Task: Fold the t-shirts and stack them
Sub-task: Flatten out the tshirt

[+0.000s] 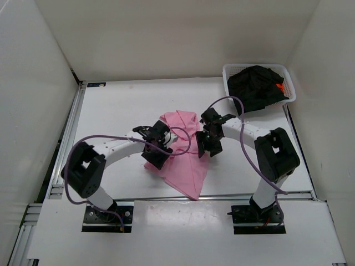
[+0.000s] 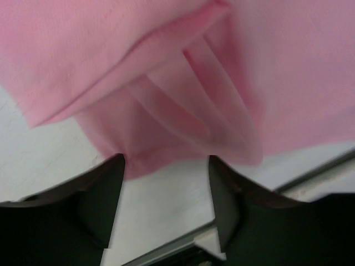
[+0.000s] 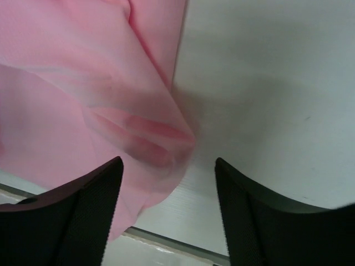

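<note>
top: pink t-shirt point(image 1: 186, 166) lay on table point(image 1: 116, 111), long axis far-to-near, left gripper point(image 1: 158, 149) at its left edge, right gripper point(image 1: 204, 145) at its right | left wrist: jaws parted, bunched hem just ahead, not pinched | right wrist: jaws parted, fold between tips, not clamped

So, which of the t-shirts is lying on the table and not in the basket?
The light pink t-shirt alone lies on the table; the black t-shirt and the orange t-shirt are bunched in the white basket.
</note>
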### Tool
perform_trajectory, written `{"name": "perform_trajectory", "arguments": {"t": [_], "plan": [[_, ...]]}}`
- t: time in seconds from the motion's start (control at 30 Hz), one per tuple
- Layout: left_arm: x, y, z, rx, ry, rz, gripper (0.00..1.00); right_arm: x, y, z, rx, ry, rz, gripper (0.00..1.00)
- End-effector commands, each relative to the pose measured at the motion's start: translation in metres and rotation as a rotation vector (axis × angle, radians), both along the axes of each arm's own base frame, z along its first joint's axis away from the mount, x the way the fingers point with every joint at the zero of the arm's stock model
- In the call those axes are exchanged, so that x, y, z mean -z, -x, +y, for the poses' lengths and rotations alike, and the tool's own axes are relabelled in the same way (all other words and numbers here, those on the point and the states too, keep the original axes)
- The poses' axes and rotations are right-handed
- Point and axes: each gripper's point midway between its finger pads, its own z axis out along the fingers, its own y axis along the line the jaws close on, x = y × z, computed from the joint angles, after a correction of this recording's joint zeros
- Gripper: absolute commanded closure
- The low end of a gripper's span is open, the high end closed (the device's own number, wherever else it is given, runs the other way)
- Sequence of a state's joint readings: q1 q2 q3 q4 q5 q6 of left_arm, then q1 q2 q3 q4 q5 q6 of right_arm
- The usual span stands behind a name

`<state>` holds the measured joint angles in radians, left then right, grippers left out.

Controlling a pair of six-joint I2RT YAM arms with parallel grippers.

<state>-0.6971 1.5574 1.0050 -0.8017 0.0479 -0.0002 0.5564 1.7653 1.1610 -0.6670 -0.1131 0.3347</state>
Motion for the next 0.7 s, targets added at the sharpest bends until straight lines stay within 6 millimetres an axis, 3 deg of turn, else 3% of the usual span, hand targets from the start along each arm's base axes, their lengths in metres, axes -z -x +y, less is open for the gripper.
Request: {"name": "perform_trajectory", "arguments": {"t": [0.0, 0.03, 0.07, 0.1, 0.13, 0.17, 0.23, 0.37, 0.4, 0.43, 0.5, 0.53, 0.57, 0.6, 0.63, 0.67], "plan": [[0.014, -0.021, -0.016, -0.001, 0.023, -0.044, 0.38, -0.01, 0.008, 0.01, -0.014, -0.058, -0.042, 0.39], [0.02, -0.025, -0.011, -0.011, -0.008, -0.064, 0.44, -0.01, 0.013, 0.011, -0.014, -0.063, -0.045, 0.44], [0.028, -0.023, -0.005, -0.016, -0.033, -0.062, 0.61, -0.006, 0.024, 0.01, -0.018, -0.071, -0.032, 0.49], [0.031, -0.028, -0.001, -0.032, -0.034, -0.079, 0.7, -0.005, 0.028, 0.011, -0.013, -0.085, -0.025, 0.55], [0.034, -0.031, 0.006, -0.051, -0.05, -0.088, 0.84, -0.006, 0.037, 0.022, -0.043, -0.122, -0.018, 0.73], [0.037, -0.031, 0.013, -0.07, -0.058, -0.079, 0.9, -0.002, 0.043, 0.024, -0.06, -0.12, -0.013, 0.83], [0.03, -0.046, 0.032, -0.152, -0.047, -0.096, 0.9, 0.002, 0.062, 0.035, -0.118, -0.102, -0.007, 1.0], [-0.001, -0.098, 0.072, -0.338, -0.019, -0.209, 0.9, 0.004, 0.092, 0.068, -0.307, -0.061, -0.033, 1.0], [-0.005, -0.118, 0.097, -0.427, -0.03, -0.222, 0.9, -0.008, 0.09, 0.087, -0.352, -0.086, -0.065, 1.0], [-0.027, -0.148, 0.103, -0.474, 0.0, -0.285, 0.88, -0.01, 0.099, 0.102, -0.418, -0.093, -0.076, 1.0], [-0.049, -0.182, 0.141, -0.59, -0.022, -0.362, 0.76, -0.022, 0.102, 0.117, -0.509, -0.132, -0.079, 0.81], [-0.069, -0.196, 0.146, -0.612, -0.004, -0.405, 0.71, -0.032, 0.095, 0.13, -0.529, -0.167, -0.102, 0.69], [-0.076, -0.199, 0.151, -0.625, 0.002, -0.423, 0.63, -0.038, 0.096, 0.134, -0.543, -0.186, -0.101, 0.37], [-0.083, -0.199, 0.15, -0.622, 0.033, -0.43, 0.51, -0.044, 0.093, 0.137, -0.548, -0.212, -0.1, 0.29], [-0.095, -0.191, 0.151, -0.623, 0.046, -0.457, 0.16, -0.057, 0.086, 0.141, -0.536, -0.261, -0.104, 0.26], [-0.097, -0.183, 0.152, -0.623, 0.046, -0.457, 0.0, -0.064, 0.081, 0.142, -0.528, -0.28, -0.114, 0.24]]}}
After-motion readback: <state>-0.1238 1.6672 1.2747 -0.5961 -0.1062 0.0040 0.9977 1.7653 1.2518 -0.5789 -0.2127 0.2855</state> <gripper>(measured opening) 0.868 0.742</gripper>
